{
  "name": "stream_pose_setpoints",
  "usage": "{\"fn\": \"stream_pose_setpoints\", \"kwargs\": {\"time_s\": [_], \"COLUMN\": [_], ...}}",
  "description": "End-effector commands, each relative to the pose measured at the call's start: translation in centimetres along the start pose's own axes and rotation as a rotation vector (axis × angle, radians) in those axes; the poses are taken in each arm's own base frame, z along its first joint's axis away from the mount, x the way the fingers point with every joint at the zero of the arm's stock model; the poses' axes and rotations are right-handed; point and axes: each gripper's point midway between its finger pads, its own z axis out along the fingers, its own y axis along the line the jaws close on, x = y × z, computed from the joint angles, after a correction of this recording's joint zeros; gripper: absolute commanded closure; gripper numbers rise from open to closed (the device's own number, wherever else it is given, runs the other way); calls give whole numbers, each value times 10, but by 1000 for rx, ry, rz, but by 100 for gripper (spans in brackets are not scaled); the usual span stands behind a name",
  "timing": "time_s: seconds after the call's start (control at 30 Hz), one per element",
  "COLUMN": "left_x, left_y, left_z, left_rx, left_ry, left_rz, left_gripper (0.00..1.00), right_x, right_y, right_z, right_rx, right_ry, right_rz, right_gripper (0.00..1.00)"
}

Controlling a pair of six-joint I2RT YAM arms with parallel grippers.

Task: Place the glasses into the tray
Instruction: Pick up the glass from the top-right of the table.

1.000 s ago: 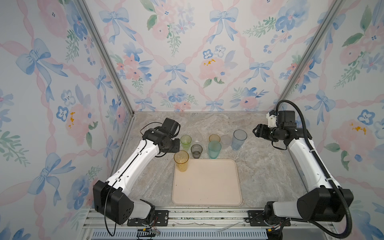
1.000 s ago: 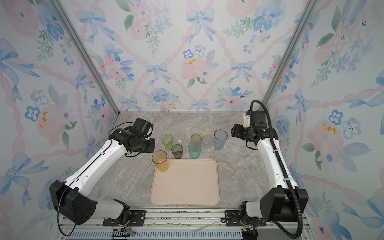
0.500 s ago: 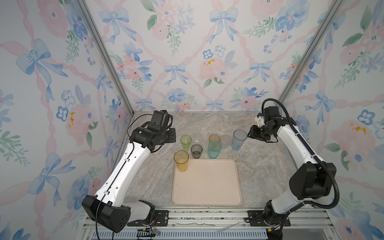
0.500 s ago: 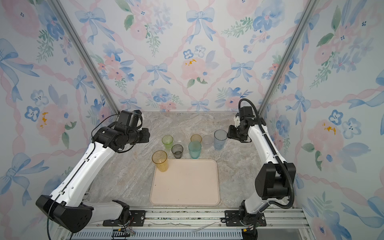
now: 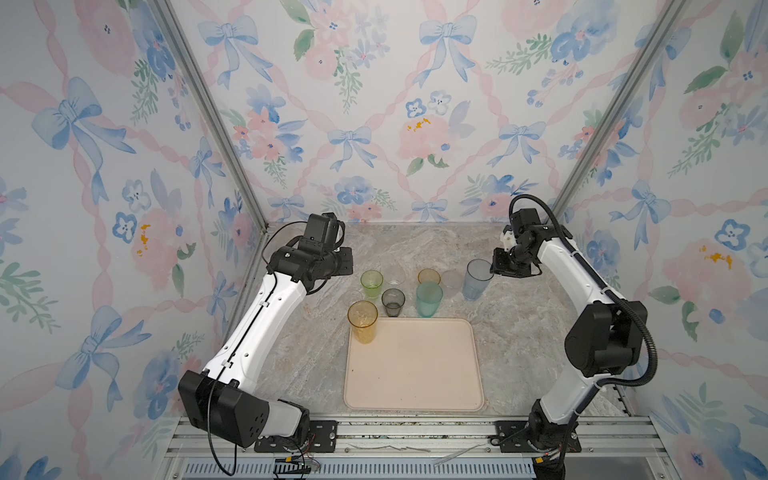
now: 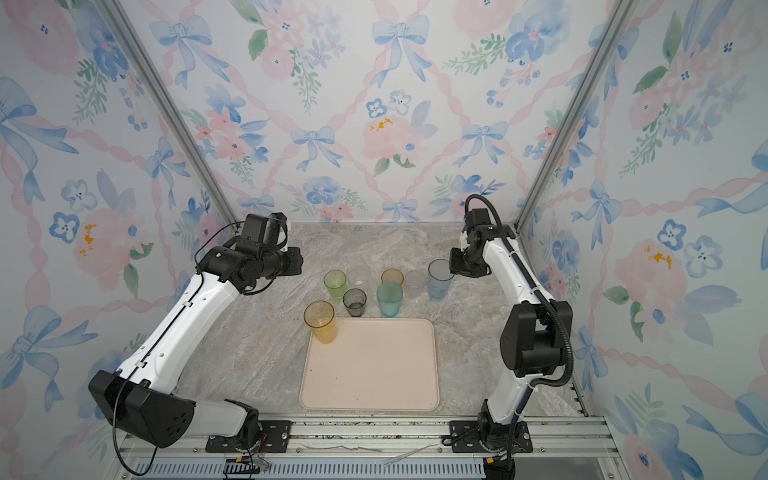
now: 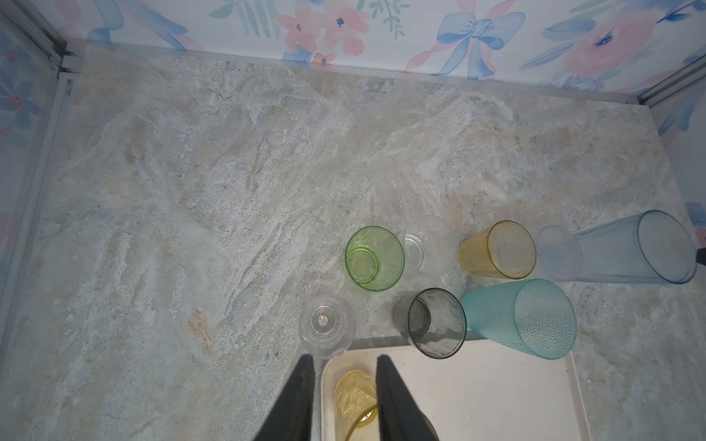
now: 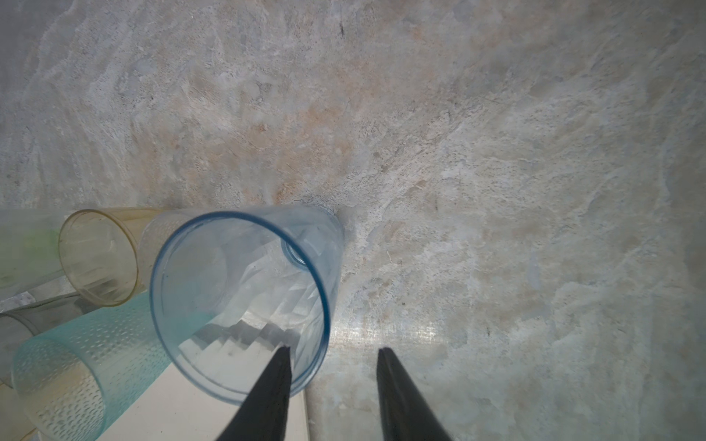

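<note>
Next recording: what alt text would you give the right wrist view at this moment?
The right gripper straddles the rim of a pale blue tumbler, one finger over its mouth, the other outside, jaws apart. Beside it stand a short amber tumbler and a teal tumbler on the marbled table, with a corner of the tray showing.

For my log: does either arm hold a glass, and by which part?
Nothing clamped yet: right fingers, apart, straddle the rim of the pale blue tumbler.

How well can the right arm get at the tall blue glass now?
Probably yes. The right gripper hangs at the rim of the blue glass, jaws apart, one over its mouth and one outside. Nothing stands between them; the frosted glass is on its other side.
</note>
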Motion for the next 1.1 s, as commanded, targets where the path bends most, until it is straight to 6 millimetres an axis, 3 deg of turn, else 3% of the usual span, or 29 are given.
{"fn": "stream_pose_setpoints", "kwargs": {"time_s": [0.0,0.43,0.7,1.07], "left_x": [-15,-19,-21,-20], "left_y": [-1,10,15,15], "left_z": [-3,9,12,15], "left_rx": [31,41,46,54], "left_ry": [-34,-12,-8,0], "left_rz": [19,16,14,13], "left_gripper": [69,71,71,72], "right_x": [0,-9,-3,-2], "right_y": [4,10,9,5], "right_z": [4,23,29,24], "right_rx": [29,74,92,116], "right_ry": [27,55,86,77], "right_rz": [-3,-14,-28,-47], "right_gripper": [60,68,81,100]}}
